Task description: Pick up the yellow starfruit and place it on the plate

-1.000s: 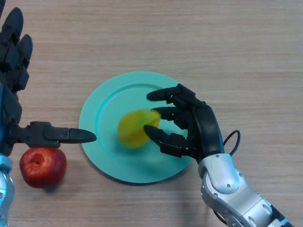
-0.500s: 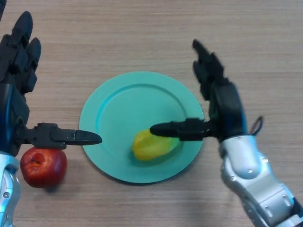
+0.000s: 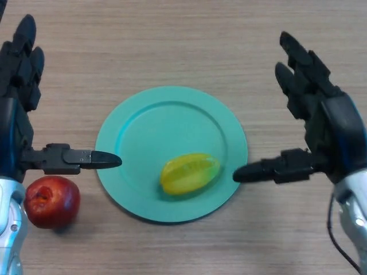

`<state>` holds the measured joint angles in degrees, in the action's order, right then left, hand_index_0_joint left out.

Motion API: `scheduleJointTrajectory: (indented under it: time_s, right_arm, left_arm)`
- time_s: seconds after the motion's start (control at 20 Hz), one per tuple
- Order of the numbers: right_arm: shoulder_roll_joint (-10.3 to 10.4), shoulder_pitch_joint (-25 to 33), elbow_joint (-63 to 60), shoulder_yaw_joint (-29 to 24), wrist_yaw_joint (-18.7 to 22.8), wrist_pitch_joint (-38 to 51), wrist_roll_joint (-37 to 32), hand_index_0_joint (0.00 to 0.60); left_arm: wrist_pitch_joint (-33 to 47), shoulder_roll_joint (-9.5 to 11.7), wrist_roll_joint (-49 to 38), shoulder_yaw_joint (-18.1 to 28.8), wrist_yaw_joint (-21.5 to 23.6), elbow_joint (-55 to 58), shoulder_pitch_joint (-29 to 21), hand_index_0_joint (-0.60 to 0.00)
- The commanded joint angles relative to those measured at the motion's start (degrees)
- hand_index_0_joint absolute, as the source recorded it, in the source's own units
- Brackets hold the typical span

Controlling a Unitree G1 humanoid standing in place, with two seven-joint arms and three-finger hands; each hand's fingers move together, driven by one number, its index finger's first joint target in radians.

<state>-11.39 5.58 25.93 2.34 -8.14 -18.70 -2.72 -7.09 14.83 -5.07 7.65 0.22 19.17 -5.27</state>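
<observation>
The yellow starfruit (image 3: 189, 173) lies on its side on the teal plate (image 3: 155, 123), in the plate's near right part. My right hand (image 3: 330, 129) is open to the right of the plate, fingers straight, its thumb tip just off the plate's right rim and clear of the starfruit. My left hand (image 3: 17, 109) is open at the left edge, its thumb pointing right and reaching the plate's left rim.
A red apple (image 3: 51, 201) sits on the wooden table (image 3: 172, 40) just left of the plate, under my left thumb.
My right hand let go of the starfruit and drew back to the right, off the plate. The starfruit rolled to the near right part of the plate and now lies still.
</observation>
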Motion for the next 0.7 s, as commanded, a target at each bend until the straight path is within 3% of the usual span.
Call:
scheduleJointTrajectory:
  time_s: [0.05,0.2,0.7]
  right_arm:
    - [-2.6,0.5,6.0,-5.5,-1.1,4.2,-3.0,0.0]
    - [-3.6,0.1,5.3,-7.8,-1.1,5.6,-2.3,0.0]
    - [-3.6,1.7,3.7,-7.1,0.7,9.8,0.9,0.0]
  left_arm:
    - [7.5,1.8,-1.5,3.2,1.1,2.2,-1.5,0.0]
    - [7.1,2.2,-1.1,3.6,0.3,1.7,-1.5,0.0]
    - [4.6,1.7,-0.9,3.0,-0.4,5.0,-1.0,0.0]
